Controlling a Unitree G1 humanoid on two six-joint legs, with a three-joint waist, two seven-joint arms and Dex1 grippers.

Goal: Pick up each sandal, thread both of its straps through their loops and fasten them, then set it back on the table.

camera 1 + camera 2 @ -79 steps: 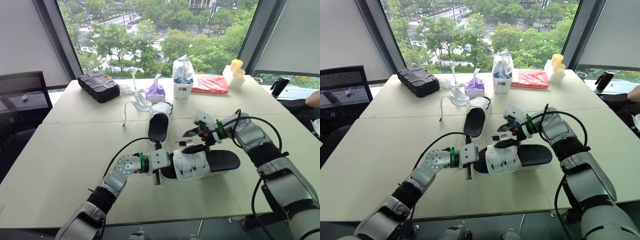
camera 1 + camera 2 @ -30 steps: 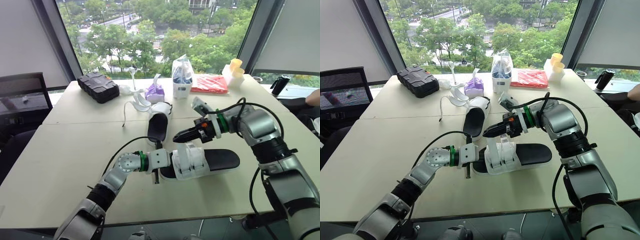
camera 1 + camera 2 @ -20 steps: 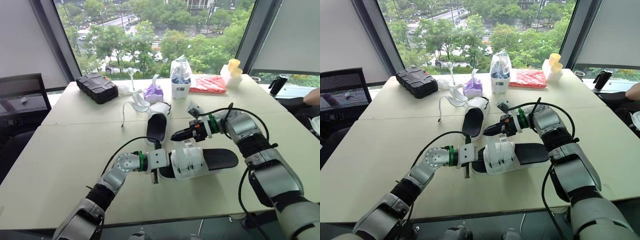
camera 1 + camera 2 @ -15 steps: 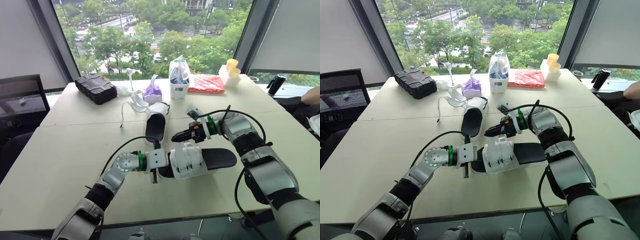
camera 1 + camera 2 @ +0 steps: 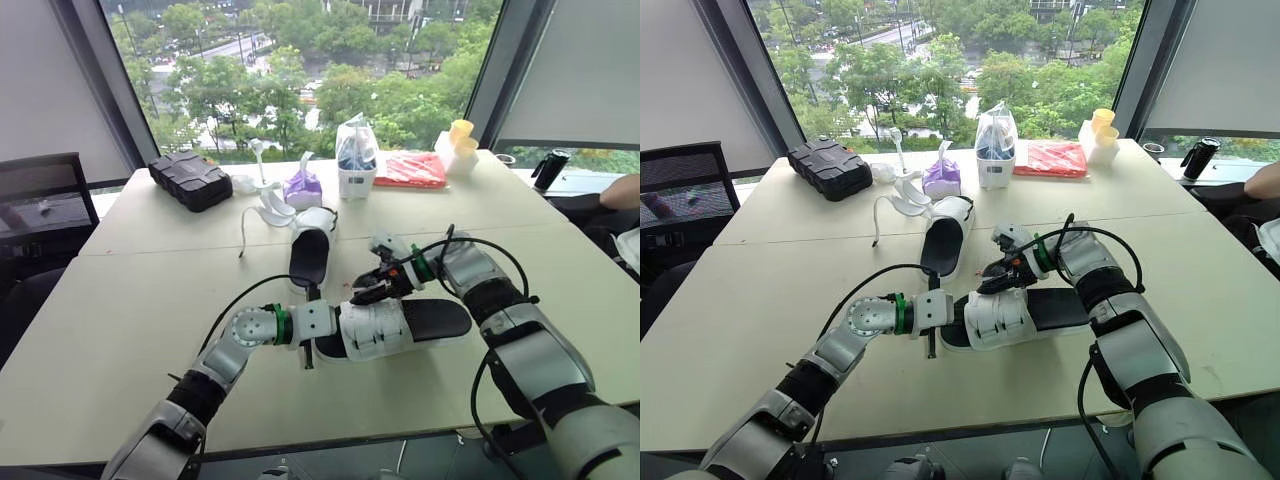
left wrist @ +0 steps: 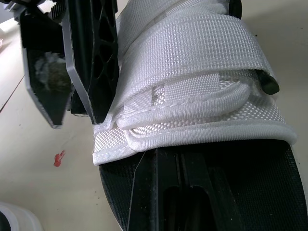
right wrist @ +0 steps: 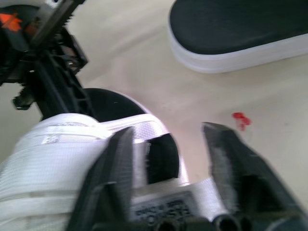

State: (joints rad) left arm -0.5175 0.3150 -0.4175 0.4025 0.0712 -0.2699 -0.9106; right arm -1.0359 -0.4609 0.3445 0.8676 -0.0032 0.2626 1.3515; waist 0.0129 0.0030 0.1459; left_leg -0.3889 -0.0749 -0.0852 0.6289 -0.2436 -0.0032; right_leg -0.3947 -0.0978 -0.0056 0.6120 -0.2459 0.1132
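Noted near the front edge of the worktop (image 5: 130, 300), about mid-width: black-soled sandal (image 5: 430, 318), lying sole down, white straps (image 5: 375, 328) wrapped across the forefoot. Clamped at its toe end by the left end effector (image 5: 322, 338), closed on the sole. Poised at the far side of the straps: right end effector (image 5: 372, 291), fingers (image 7: 113, 163) spread apart over the strap edge. Farther back, toward the worktop's middle: second sandal (image 5: 308, 255), apart from the first. Small red mark (image 7: 240, 119) on the worktop between the two.
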